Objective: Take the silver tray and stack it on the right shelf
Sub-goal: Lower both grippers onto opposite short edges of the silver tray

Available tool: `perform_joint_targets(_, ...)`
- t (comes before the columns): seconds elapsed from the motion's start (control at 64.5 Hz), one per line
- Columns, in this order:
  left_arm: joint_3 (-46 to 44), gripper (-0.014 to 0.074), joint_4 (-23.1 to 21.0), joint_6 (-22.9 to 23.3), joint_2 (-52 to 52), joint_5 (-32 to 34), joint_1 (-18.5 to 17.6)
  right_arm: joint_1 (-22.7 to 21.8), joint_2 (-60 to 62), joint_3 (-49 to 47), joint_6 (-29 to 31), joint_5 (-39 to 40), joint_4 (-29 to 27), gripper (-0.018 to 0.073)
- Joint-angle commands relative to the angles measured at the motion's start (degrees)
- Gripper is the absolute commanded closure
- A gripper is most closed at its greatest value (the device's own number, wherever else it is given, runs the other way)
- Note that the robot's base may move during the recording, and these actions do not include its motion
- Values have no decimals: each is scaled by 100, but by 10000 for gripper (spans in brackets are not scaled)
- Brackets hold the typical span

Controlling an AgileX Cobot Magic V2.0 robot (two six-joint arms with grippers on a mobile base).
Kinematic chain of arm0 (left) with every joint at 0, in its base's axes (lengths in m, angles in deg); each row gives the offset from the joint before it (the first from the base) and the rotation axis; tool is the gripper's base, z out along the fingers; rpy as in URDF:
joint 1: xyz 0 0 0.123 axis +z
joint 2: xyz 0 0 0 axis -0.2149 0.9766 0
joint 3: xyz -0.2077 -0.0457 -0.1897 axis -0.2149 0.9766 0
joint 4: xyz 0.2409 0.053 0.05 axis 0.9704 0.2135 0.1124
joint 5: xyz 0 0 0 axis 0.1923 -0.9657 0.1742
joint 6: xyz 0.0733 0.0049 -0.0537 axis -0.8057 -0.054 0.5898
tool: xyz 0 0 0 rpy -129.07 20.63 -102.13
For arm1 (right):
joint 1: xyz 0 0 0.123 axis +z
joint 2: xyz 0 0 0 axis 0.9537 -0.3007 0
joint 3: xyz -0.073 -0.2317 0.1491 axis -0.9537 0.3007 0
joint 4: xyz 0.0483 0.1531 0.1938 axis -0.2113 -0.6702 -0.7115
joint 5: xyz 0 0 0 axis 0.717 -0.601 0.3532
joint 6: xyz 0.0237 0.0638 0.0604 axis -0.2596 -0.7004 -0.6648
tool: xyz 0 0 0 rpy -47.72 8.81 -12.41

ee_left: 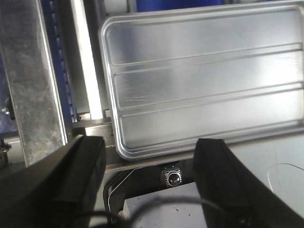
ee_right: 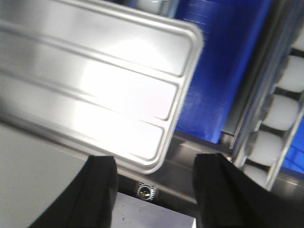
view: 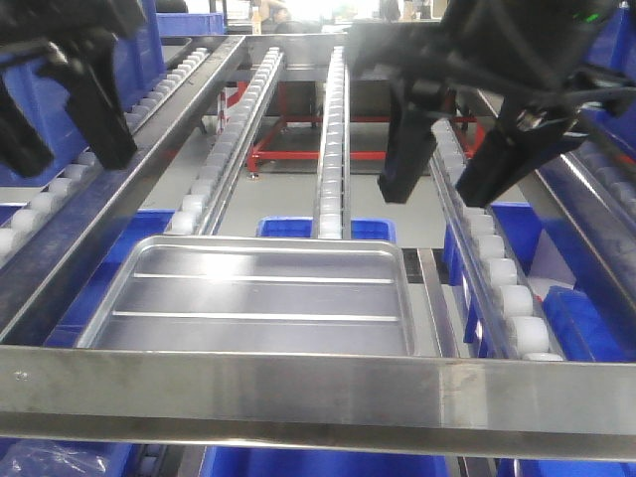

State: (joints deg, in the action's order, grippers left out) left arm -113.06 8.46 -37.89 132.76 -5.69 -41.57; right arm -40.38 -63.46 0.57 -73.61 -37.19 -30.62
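The silver tray point(view: 258, 298) lies flat on the right shelf, just behind the shelf's broad steel front bar point(view: 318, 393). Its two raised ribs run across the floor. My left gripper point(view: 70, 159) hangs open at the upper left, above and left of the tray, holding nothing. In the left wrist view the tray point(ee_left: 204, 80) fills the top, its near corner just beyond the open gripper point(ee_left: 149, 145). My right gripper point(view: 432, 196) is open above the tray's far right corner. The right wrist view shows that corner of the tray point(ee_right: 95, 90) just ahead of the empty gripper point(ee_right: 154, 161).
White roller lanes point(view: 333, 149) run away from the bar, and another roller lane point(ee_right: 280, 109) borders the tray's right side. Blue bins point(view: 328, 229) sit below the rack. A second roller rack point(view: 60, 189) lies to the left behind a steel rail.
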Motion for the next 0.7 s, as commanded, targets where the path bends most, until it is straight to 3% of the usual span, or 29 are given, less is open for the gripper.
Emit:
perform_joint_targets(0.0, -289, 282, 105, 286, 103, 131, 8, -27, -84, -327, -554, 97, 513, 92)
perform_joint_targets(0.14, -373, 282, 293, 299, 512, 161, -96, -27, -393, -330, -1008, 219, 680, 92)
perform_joint_targets(0.279, -371, 282, 904, 811, 807, 261, -217, -20, -642, -330, -1008, 421, 674, 92)
perform_joint_targets(0.682, -371, 282, 879, 1039, 1287, 858, -203, -20, -1221, -330, -1008, 702, 674, 92)
